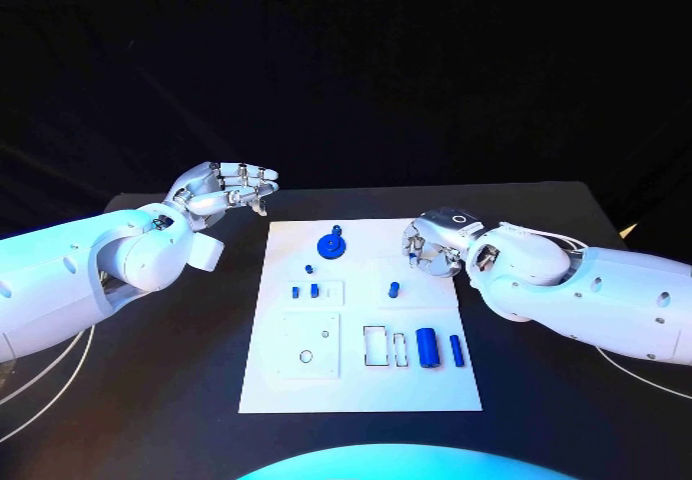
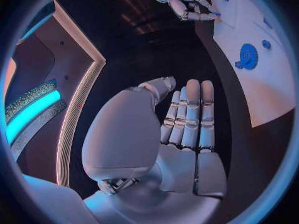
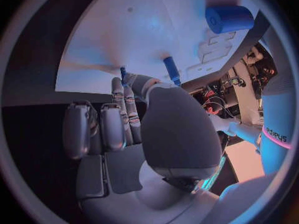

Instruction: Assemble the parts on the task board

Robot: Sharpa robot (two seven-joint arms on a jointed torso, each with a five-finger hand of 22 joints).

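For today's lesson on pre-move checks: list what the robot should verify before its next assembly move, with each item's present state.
1. Left hand free: ok, fingers apart, holding nothing, off the task board.
2. Right hand free: cannot tell, fingers curl at the board's edge.
3. Blue gear on board: ok, at the far end.
4. Large blue cylinder reachable: ok, lying uncovered near the right arm.
5. Small peg clear of fingers: ok in the head view.

A robotics lab or demo booth: a black tabletop (image 1: 173, 350) carries a white task board (image 1: 361, 390) under dark surroundings.
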